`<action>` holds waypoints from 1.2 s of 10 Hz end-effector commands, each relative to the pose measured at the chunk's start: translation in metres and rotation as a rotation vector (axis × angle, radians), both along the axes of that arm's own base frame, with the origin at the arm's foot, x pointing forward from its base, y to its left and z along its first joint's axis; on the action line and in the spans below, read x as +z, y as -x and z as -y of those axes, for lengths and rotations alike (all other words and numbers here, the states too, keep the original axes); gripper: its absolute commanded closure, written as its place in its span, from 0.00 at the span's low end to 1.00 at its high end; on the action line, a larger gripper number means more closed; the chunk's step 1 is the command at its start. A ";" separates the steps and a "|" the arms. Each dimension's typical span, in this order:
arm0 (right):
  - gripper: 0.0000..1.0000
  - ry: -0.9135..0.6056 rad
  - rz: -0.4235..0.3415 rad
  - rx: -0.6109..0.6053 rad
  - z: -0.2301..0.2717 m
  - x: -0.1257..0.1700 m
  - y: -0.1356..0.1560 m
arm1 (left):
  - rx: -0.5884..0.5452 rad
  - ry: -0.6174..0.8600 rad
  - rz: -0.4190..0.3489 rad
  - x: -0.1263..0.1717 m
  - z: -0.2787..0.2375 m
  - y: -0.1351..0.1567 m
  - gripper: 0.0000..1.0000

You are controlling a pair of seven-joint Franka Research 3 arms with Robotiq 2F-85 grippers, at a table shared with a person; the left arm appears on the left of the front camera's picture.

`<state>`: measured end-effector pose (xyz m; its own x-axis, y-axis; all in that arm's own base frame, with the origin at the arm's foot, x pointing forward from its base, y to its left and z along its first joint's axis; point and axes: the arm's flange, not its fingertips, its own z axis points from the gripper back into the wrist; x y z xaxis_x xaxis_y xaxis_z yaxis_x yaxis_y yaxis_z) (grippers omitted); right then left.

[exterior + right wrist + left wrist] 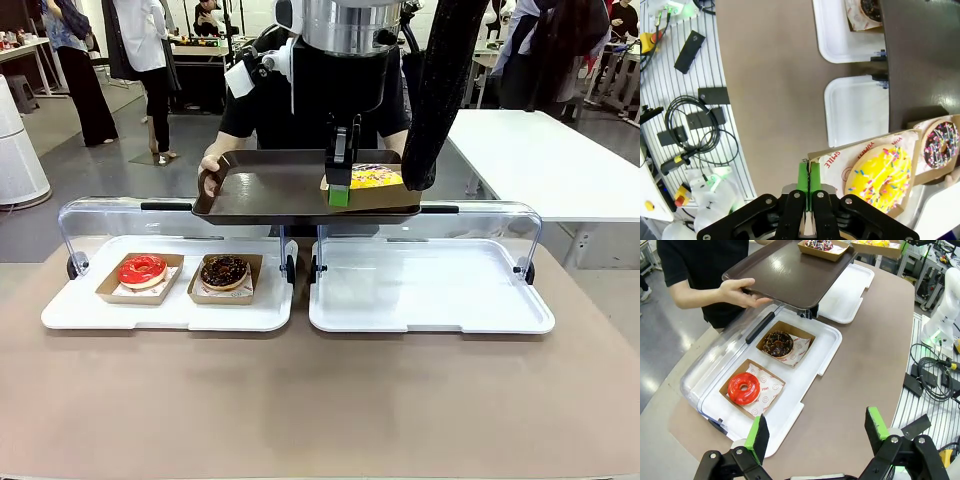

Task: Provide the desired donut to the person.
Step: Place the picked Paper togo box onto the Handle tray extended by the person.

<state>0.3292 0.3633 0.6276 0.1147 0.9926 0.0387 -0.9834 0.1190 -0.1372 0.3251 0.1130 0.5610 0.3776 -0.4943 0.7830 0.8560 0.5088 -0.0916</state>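
Front view first: at centre frame I see my right gripper [340,192] hanging down over the dark brown plastic serving tray [260,195] that the person in the black T-shirt [330,105] holds up at the far side of the table, one hand [211,170] on its left rim. The green pads are pressed together on the near edge of a brown cardboard carton [385,187] carrying the yellow-iced sprinkled donut [372,177], which hangs in front of the right part of that tray. Lower left, a white plastic tray [165,315] holds a red-glazed donut [142,270] and, just beside it to the right, a chocolate-glazed donut [224,271], each in its own carton. A second white tray [430,295] lies lower right, and both trays have clear hinged lids standing open behind them.

From the right wrist camera the grip is plainer — the jaws are clamped flat on the carton's edge at bottom centre, the yellow donut just right of them, and a chocolate donut with coloured sprinkles [940,144] in a neighbouring carton at the right edge.

From the left wrist camera my left gripper [815,432] sits along the bottom edge with its fingers wide apart, holding nothing — it hangs above the brown tabletop [865,375], near the corner of the white tray with the red donut.
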 end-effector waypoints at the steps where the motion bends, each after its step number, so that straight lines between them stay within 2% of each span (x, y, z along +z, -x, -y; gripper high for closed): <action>1: 1.00 0.000 0.000 -0.001 0.000 0.002 0.002 | -0.010 0.010 0.015 0.000 -0.002 0.001 0.00; 5: 0.99 0.000 0.000 0.000 0.000 0.000 0.000 | -0.010 0.010 0.015 0.000 -0.002 0.001 0.00; 7: 0.99 -0.011 0.083 0.073 -0.045 0.027 0.000 | -0.010 0.010 0.015 0.000 -0.002 0.001 0.00; 10: 0.99 -0.041 0.148 0.116 -0.101 0.037 -0.035 | -0.010 0.010 0.015 0.000 -0.002 0.001 0.00; 12: 0.99 -0.077 0.154 0.131 -0.118 0.018 -0.071 | -0.010 0.010 0.015 0.000 -0.002 0.001 0.00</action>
<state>0.3856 0.4646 0.6468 -0.0407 0.9929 0.1119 -0.9631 -0.0091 -0.2691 0.3251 0.1129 0.5613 0.3773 -0.4947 0.7829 0.8560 0.5088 -0.0910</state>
